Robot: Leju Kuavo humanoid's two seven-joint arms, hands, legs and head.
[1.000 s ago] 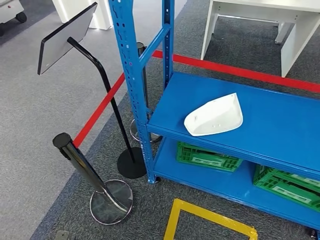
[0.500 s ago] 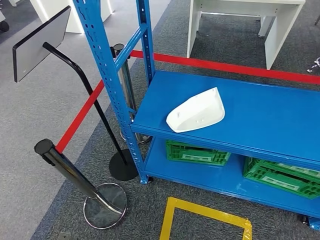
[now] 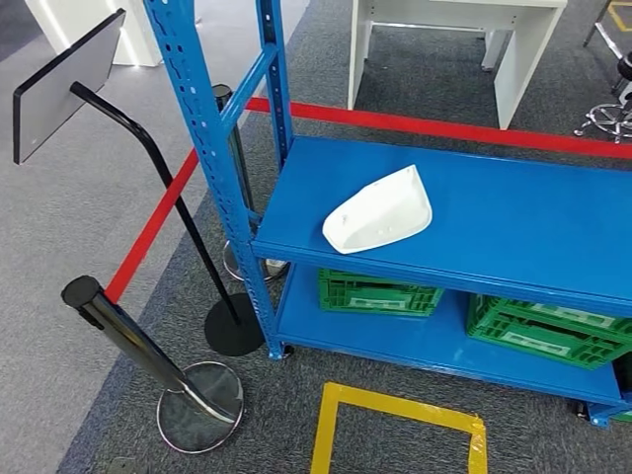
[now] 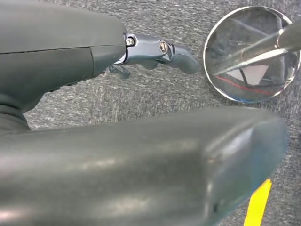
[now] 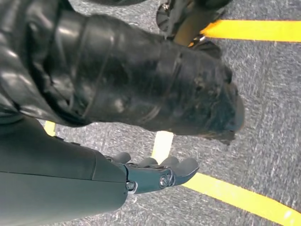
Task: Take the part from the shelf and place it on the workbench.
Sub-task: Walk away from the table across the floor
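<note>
Head view: white part (image 3: 378, 210) lies on upper shelf (image 3: 521, 222), near front-left corner, untouched. Left hand (image 4: 156, 49) and right hand (image 5: 160, 172) hang over carpet, fingers extended, holding nothing. Pickup and placement on workbench both remain.

Left hand (image 4: 106, 108) empty, fingers (image 4: 160, 49) extended (blurred thumb), chrome stanchion base (image 4: 250, 54), grey carpet (image 4: 160, 94)
</note>
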